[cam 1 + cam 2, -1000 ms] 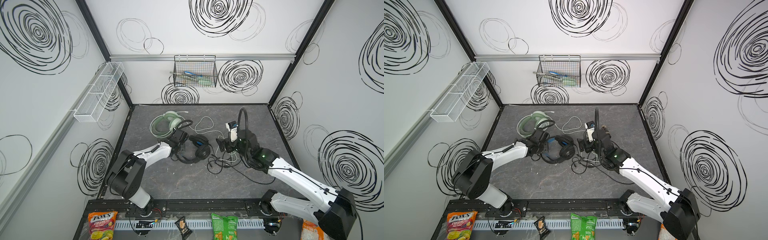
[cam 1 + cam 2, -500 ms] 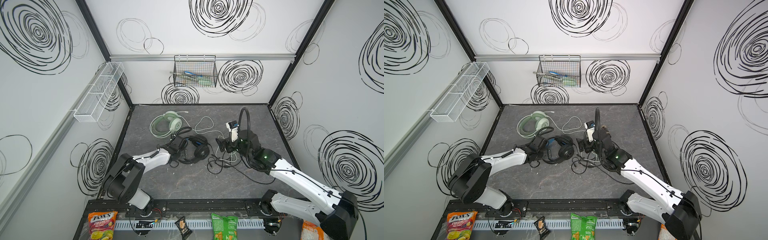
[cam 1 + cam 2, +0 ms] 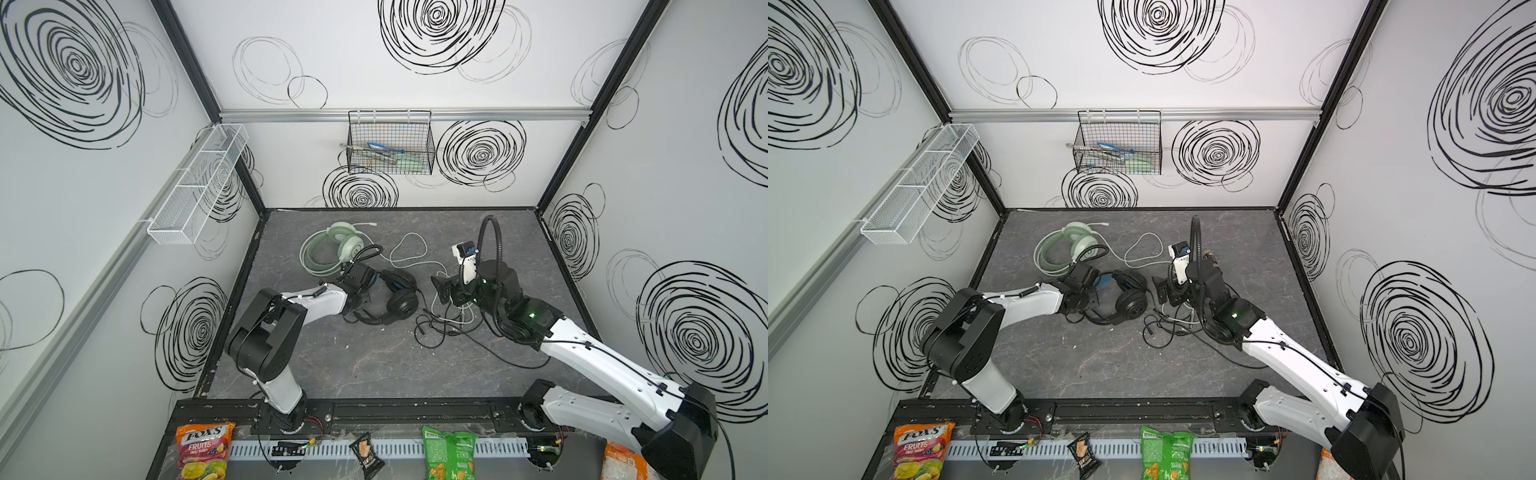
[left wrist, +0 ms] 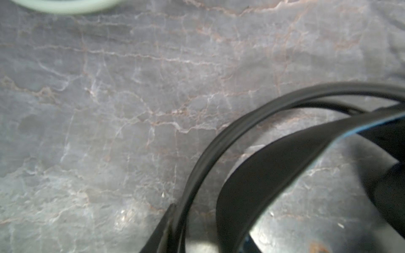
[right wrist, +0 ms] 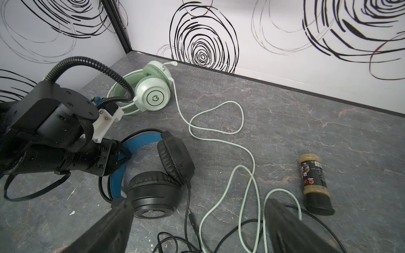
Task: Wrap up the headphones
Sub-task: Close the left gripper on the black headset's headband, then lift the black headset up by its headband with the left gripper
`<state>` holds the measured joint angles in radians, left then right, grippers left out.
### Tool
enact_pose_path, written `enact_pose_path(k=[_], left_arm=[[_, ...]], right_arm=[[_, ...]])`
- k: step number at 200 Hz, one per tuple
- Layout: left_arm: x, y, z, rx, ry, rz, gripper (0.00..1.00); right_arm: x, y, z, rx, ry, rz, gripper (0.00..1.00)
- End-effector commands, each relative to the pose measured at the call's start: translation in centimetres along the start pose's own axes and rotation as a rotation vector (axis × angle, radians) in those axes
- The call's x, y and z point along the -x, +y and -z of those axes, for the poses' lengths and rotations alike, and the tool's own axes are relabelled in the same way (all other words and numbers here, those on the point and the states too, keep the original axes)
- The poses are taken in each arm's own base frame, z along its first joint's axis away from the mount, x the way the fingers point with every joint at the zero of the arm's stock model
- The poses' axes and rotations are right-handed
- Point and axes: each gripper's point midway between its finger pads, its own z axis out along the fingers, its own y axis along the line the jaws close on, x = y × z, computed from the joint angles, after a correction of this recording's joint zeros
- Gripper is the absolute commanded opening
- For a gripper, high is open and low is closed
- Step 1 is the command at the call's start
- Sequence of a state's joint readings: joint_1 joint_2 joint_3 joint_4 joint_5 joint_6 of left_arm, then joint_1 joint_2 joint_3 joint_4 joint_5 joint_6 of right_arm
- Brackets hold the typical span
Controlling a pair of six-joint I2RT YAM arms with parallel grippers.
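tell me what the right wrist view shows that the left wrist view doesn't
Only right wrist: the right gripper, jaws wide open; the left gripper at the black headphones' blue-lined band; their ear cups; the pale cable looping across the table; a small jar on its side. Only left wrist: nothing new, just a blurred close-up of that band. Both: the black headphones, the green headphones (only a sliver of rim in the left wrist view), the grey table.

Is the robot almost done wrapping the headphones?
Not yet. Nothing looks wrapped: the white cable and black cable lie loose on the table. The left gripper is at the black headset's blue headband; the right gripper hangs open over the cables. Both cables need wrapping.
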<state>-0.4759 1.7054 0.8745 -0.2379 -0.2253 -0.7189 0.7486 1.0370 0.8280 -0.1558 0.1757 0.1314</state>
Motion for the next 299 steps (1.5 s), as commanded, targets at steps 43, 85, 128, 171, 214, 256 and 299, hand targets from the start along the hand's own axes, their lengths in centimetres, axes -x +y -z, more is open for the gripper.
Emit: enact_pose_path(k=[43,85,128,171,214,256,299], left_arm=[[-1.0,0.4,-0.6,0.023,0.037,-0.002,0.29],[-0.6,-0.2,-0.6,-0.013,0.029,-0.004,0.18],[0.0,-0.3,0.5,-0.054,-0.016,0.013,0.06],[0.9,-0.6,1.4,-0.108,-0.057,0.016,0.0],[3.4,-0.6,4.6,-0.137,-0.149,-0.025,0.0],[7.4,-0.2,9.6,-0.117,-0.262,-0.099,0.0],[11.3,-1.4,15.5,-0.149,-0.409,-0.226,0.0]], right_arm=[[1.3,0.3,0.4,0.026,-0.057,0.024,0.97],[1.5,-0.1,1.1,0.008,-0.056,0.017,0.97],[0.2,-0.2,1.6,0.017,-0.027,-0.011,0.97],[-1.2,-0.3,1.6,0.041,0.016,-0.028,0.97],[-1.1,-0.3,1.6,0.103,-0.002,-0.103,0.97],[1.0,-1.9,1.1,0.178,-0.048,-0.192,0.97],[2.4,-1.5,0.8,0.229,-0.08,-0.133,0.97]])
